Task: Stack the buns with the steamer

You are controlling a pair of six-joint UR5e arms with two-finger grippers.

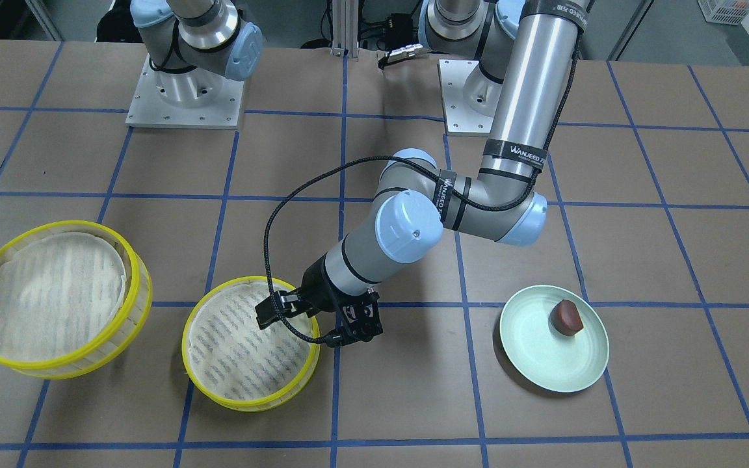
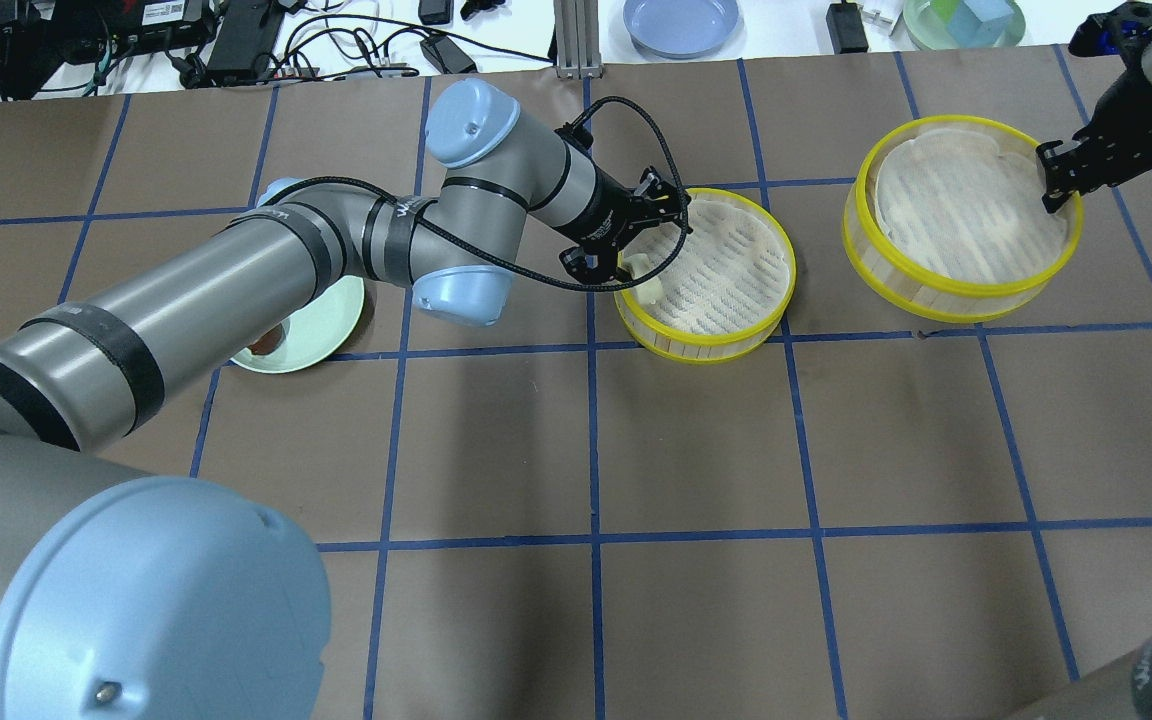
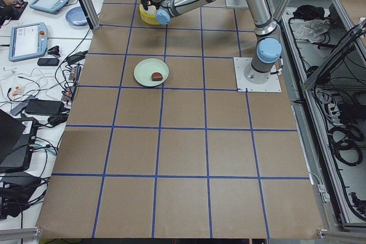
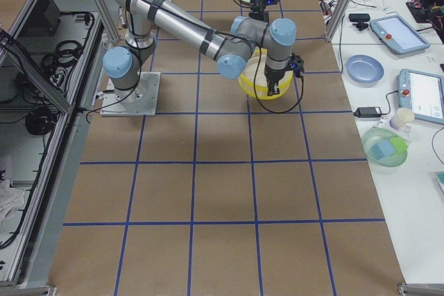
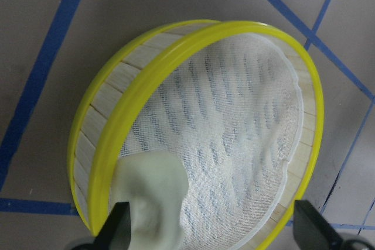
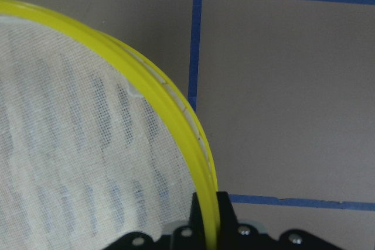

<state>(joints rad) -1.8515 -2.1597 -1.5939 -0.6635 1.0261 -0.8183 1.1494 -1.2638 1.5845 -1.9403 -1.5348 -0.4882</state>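
The cream bun (image 5: 149, 197) lies inside the near yellow-rimmed steamer (image 5: 193, 39), on its cloth by the rim; it also shows in the overhead view (image 2: 644, 290). My left gripper (image 5: 214, 232) is open over it, both fingers above the bun, not touching it; the gripper hangs over that steamer's edge (image 2: 636, 272). The reddish-brown bun (image 1: 566, 317) sits on the pale green plate (image 1: 553, 357). My right gripper (image 2: 1056, 185) is shut on the rim of the second steamer (image 2: 961, 215), and the rim (image 6: 199, 162) runs between its jaws.
The left arm's forearm hides part of the plate in the overhead view. Both steamers are lined with white cloth. A blue plate (image 2: 681, 20) and cables lie beyond the table's far edge.
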